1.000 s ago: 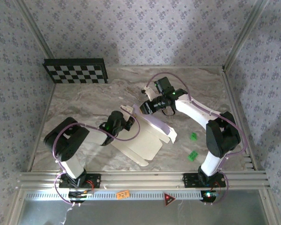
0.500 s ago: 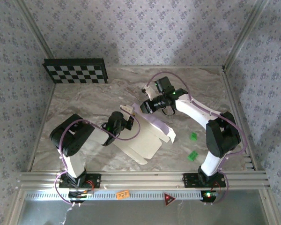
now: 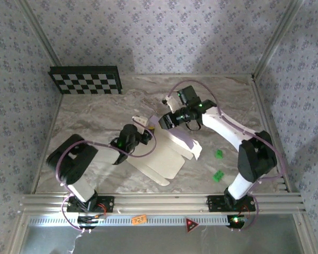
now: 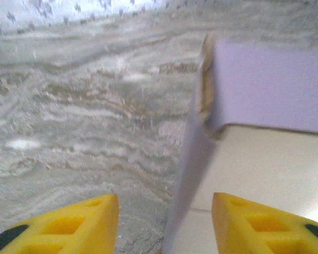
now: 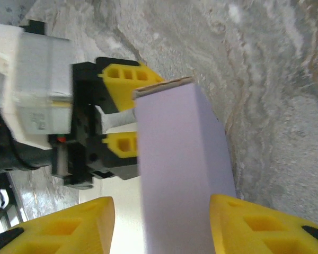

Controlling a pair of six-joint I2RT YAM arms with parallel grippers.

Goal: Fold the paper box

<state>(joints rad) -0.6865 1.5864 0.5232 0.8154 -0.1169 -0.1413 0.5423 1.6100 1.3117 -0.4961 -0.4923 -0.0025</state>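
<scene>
Paper box [image 3: 164, 159]: mid-table [image 3: 95, 111], half formed, right between my two claws. The white floor lies flat and the lavender walls stand up at the far end.
Green blocks [image 3: 219, 154]: two small ones on the marble, right of the box and clear of it.
Left claw [image 4: 164, 225]: here it is at the box's left far corner, jaws about half apart! One raised wall stands edge-on between my yellow fingers [image 4: 69, 227], with a gap on either side. One finger is over the marble and the other over the white floor. Nothing is pinched.
Right claw [image 5: 161, 227]: coming in from the far side, facing my left one, jaws parted. A lavender flap rises between the fingers. There's daylight on one side, and on the other I can't tell if a pad brushes it. No grip.
Checkerboard panel [image 3: 85, 80]: propped against the back wall at far left, well away from the action.
</scene>
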